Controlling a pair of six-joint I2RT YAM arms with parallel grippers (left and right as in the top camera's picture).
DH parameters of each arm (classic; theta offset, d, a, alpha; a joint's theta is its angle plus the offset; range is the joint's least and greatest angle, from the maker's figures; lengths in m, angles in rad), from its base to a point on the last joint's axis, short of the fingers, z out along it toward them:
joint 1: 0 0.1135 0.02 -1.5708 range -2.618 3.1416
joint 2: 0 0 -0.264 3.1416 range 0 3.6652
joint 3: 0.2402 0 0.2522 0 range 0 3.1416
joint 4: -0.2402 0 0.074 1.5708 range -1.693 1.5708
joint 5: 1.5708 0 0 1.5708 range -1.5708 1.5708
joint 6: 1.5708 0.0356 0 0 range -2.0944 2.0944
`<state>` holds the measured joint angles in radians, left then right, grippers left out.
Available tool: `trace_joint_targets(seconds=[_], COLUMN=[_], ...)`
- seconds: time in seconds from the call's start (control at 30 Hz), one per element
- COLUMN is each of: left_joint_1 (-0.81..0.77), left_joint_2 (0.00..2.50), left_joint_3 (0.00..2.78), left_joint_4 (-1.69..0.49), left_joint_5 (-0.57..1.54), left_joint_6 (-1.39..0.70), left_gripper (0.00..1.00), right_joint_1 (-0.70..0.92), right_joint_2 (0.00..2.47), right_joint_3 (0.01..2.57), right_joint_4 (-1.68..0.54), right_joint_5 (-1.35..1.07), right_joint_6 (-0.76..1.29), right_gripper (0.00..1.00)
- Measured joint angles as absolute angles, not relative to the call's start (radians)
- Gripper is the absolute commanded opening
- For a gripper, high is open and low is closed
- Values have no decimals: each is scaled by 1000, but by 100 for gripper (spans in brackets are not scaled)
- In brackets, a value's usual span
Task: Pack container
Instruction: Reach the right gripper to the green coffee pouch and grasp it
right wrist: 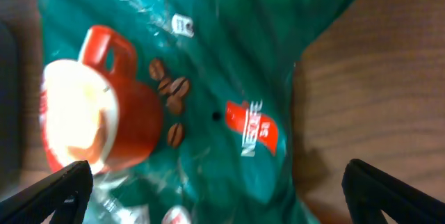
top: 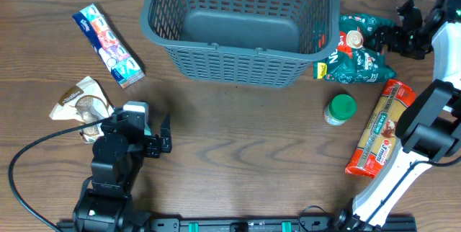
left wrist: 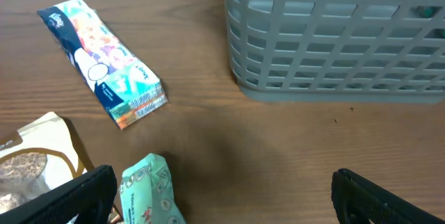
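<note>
1. Two arms stand at a wooden surface (top: 245,153), both with jaws spread as wide as they go and nothing in their grasp. The dark grey container (top: 238,66) sits at the far middle of the surface, upright, its solid floor bare.
2. Food packets lie loose on both sides of the container, apparently so that each arm can serve its own half. A blue printed packet (top: 108,36) and a beige pouch (top: 81,102) are on the left. A green coffee packet (top: 356,55), a green-lidded jar (top: 340,109) and an orange-red packet (top: 380,127) are on the right.
3. The right end effector (top: 385,34) hangs low over the coffee packet, which fills its wrist view, one finger on each side of the packet. The stance reads as the approach to a first pick. The container's right wall is just beside that packet, to the end effector's left.
4. The left end effector (top: 140,125) hovers near the front left, over a small mint-green packet (left wrist: 149,193) that lies just beside the beige pouch. The container is ahead of it and to its right, well apart.
5. Packing appears not yet begun.
</note>
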<state>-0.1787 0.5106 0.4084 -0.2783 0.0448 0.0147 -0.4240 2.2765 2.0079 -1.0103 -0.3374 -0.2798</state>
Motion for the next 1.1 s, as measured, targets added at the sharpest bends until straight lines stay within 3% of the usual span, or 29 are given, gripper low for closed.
trace_joint_targets(seconds=[0.5,0.53,0.63,0.77,0.8,1.1], left_joint_1=[-179,-179,-179,-179,-179,-179], left_joint_2=[532,538,557,575,577,578], left_joint_3=[408,408,408,408,408,408], left_joint_4=[-281,-281,-281,-281,-281,-281], left_joint_5=[45,45,45,45,45,45], left_joint_6=[-16,-20,-28,-30,-30,-30], left_gripper=[99,99,99,99,99,99], right_joint_1=[-393,-388,-371,-356,-356,-356], right_joint_2=[2424,2431,2442,2442,2441,2440], right_joint_3=[2047,2050,2054,2062,2065,2069], right_joint_4=[-982,-981,-982,-981,-982,-992], right_joint_5=[-438,-450,-484,-492,-495,-498], right_joint_6=[-304,-303,-308,-313,-310,-307], right_gripper=[98,87,44,6,1,1])
